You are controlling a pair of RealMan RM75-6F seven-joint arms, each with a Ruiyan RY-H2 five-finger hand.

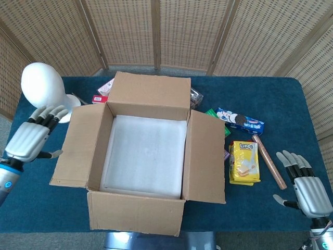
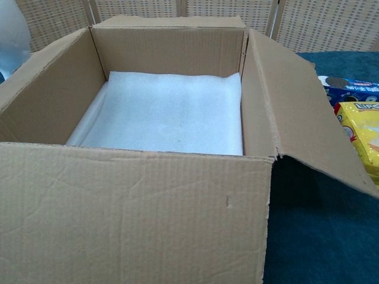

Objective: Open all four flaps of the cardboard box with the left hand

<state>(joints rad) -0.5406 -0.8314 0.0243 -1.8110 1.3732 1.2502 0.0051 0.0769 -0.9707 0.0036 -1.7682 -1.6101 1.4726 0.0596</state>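
Observation:
The cardboard box (image 1: 143,224) stands in the middle of the blue table with white foam (image 1: 145,153) lining its bottom. Its left flap (image 1: 78,146) lies folded outward, the right flap (image 1: 208,159) slopes outward, the far flap (image 1: 151,94) lies folded back, and the near flap (image 2: 136,213) hangs down the front. My left hand (image 1: 32,138) hovers off the box's left side, fingers spread, holding nothing. My right hand (image 1: 304,185) hovers open at the table's right front corner. The chest view shows the box interior (image 2: 166,112) and no hands.
A white mannequin head (image 1: 44,88) stands at the back left, close to my left hand. Right of the box lie a blue cookie pack (image 1: 240,120), a yellow snack bag (image 1: 244,161) and a copper tube (image 1: 269,161). More small packages (image 1: 104,88) sit behind the box.

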